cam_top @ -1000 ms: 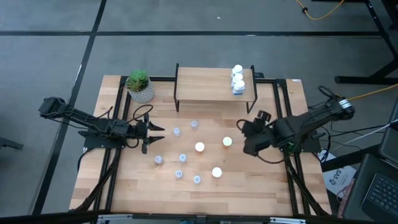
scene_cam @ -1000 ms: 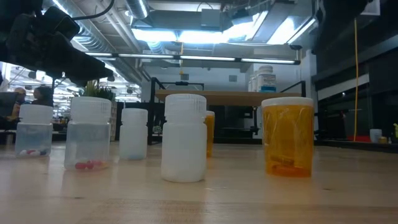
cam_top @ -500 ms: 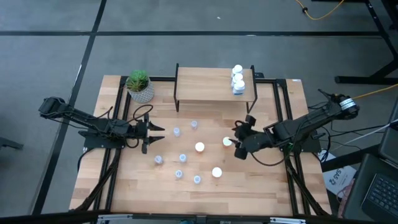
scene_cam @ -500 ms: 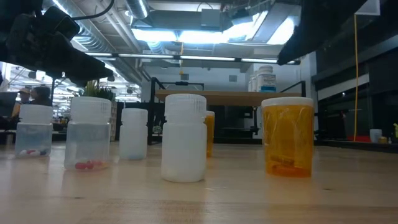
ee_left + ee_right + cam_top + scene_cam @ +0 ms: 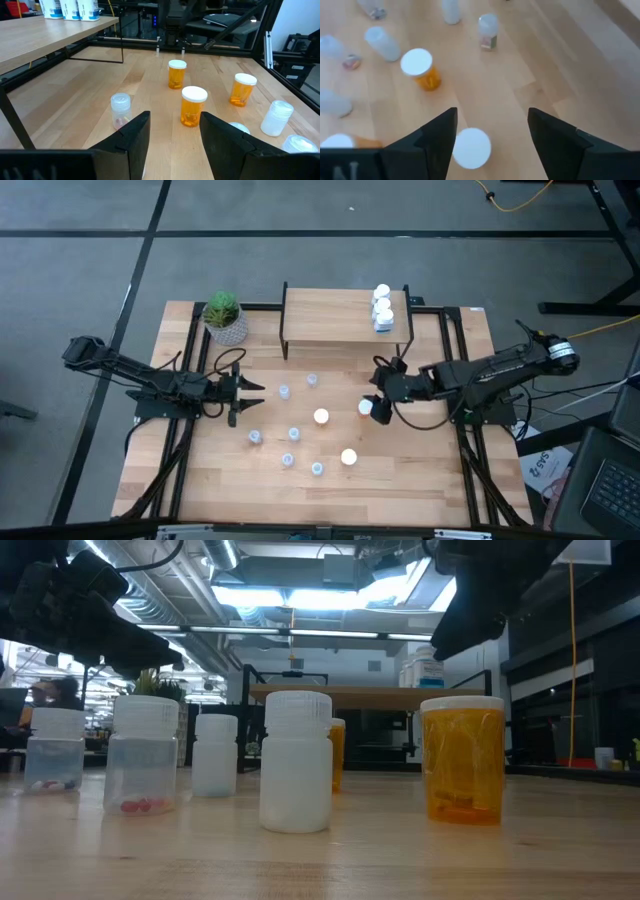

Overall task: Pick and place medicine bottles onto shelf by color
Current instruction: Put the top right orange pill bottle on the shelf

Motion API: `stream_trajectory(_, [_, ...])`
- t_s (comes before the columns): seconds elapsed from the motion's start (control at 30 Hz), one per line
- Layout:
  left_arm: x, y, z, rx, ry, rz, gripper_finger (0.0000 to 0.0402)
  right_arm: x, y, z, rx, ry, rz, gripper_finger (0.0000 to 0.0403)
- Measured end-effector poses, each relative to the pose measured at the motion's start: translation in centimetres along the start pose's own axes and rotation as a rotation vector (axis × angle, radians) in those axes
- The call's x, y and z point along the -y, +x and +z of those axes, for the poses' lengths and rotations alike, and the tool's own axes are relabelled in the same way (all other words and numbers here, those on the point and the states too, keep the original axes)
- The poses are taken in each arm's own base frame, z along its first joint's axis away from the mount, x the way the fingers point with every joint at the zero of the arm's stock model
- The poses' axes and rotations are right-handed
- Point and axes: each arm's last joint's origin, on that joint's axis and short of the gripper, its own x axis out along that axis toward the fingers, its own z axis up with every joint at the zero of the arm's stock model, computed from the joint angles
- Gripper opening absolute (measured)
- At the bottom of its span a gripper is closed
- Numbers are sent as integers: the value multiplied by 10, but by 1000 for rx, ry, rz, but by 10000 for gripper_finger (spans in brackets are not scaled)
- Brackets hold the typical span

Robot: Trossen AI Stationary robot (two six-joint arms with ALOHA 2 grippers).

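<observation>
Only the right wrist view shows that the right gripper [image 5: 490,135] hangs with its jaws apart directly over a white-capped bottle [image 5: 471,148], the cap sitting between the two fingers and not clamped. From above, this gripper [image 5: 381,397] is at the table's middle right, in front of the shelf [image 5: 330,315].

The left wrist view shows the left gripper [image 5: 172,135] with jaws apart and holding nothing; ahead of them stand three orange bottles [image 5: 192,106] with white caps, a small clear bottle [image 5: 120,107] just off one finger, and a white bottle [image 5: 276,118] farther aside.

The low view shows contents: a clear bottle [image 5: 143,754] holds small red pieces, probably pills.

White bottles [image 5: 382,307] stand on one end of the shelf. A potted plant [image 5: 225,317] sits beside the shelf.
</observation>
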Motion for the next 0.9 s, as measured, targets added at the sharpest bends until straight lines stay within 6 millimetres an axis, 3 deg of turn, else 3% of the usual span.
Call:
stream_trajectory(0.2, [0, 0, -1, -7, 5, 1, 165, -2, 13, -4, -71, -187, 47, 252])
stream_trajectory(0.53, [-1, 0, -4, -43, 14, 6, 165, -10, 55, -21, -249, -306, 90, 252])
stream_trajectory(0.9, [-1, 0, -4, -44, 15, 6, 165, -12, 62, -25, -293, -318, 113, 252])
